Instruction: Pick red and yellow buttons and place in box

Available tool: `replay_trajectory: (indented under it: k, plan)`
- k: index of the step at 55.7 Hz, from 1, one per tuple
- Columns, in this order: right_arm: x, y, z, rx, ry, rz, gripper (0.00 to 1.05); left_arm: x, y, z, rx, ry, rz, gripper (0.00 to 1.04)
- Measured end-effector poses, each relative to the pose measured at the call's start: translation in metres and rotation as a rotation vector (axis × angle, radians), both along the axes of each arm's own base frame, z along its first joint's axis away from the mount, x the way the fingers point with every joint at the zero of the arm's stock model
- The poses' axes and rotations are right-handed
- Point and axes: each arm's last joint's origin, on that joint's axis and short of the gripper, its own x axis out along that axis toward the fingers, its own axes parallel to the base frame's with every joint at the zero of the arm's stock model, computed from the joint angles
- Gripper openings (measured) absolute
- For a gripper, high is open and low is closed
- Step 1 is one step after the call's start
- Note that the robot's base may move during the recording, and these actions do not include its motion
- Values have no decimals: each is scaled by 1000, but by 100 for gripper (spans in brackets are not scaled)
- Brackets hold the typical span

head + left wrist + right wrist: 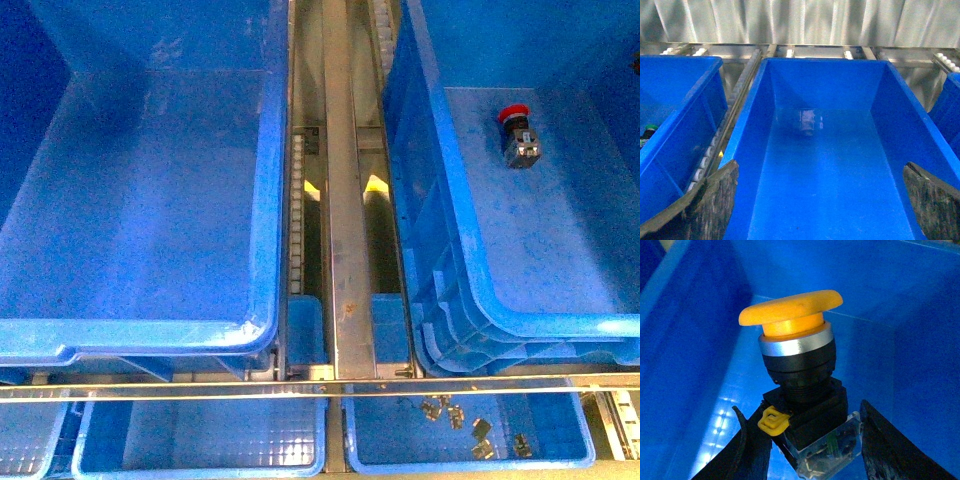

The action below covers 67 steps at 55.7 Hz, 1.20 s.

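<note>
Two smooth blue crates, one yellow button gripped.

Front view: a red button [517,133] lies at upper right in the right box [520,322]. Left wrist view: the left hand [820,200] is released, worn pads [932,200] spread above a glossy crate [756,150]. Right wrist view: the right hand [807,440] is grasping a yellow button [795,330], mushroom cap, silver collar, at frame centre.

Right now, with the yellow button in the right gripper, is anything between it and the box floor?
Nothing visible. The right gripper holds the yellow button by its black body, blue box walls around it and bare floor behind.
</note>
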Motion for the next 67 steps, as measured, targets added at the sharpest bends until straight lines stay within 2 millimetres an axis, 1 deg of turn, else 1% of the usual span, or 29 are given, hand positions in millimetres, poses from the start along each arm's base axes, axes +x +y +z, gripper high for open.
replay_trajectory:
  k: [2,8,13,20,26,29,33,43,52,60,67]
  plan:
    - [9,0,-2,3,9,-1,41,0,0,0,0,0,0,96]
    - [37,1,-10,15,45,-1,41,0,0,0,0,0,0,97]
    - [68,11,-22,22,93,11,41,0,0,0,0,0,0,97]
    - [94,20,-38,17,151,2,41,0,0,0,0,0,0,97]
    - [110,25,-54,17,219,-23,41,0,0,0,0,0,0,97]
    - [116,27,-62,9,257,-38,41,0,0,0,0,0,0,97]
    - [124,29,-66,14,287,-57,41,0,0,0,0,0,0,97]
    - [146,32,-66,3,305,-120,41,0,0,0,0,0,0,97]
    - [159,34,-67,0,335,-160,41,0,0,0,0,0,0,97]
    - [161,34,-66,14,331,-176,41,0,0,0,0,0,0,97]
    - [153,34,-72,22,326,-184,41,0,0,0,0,0,0,97]
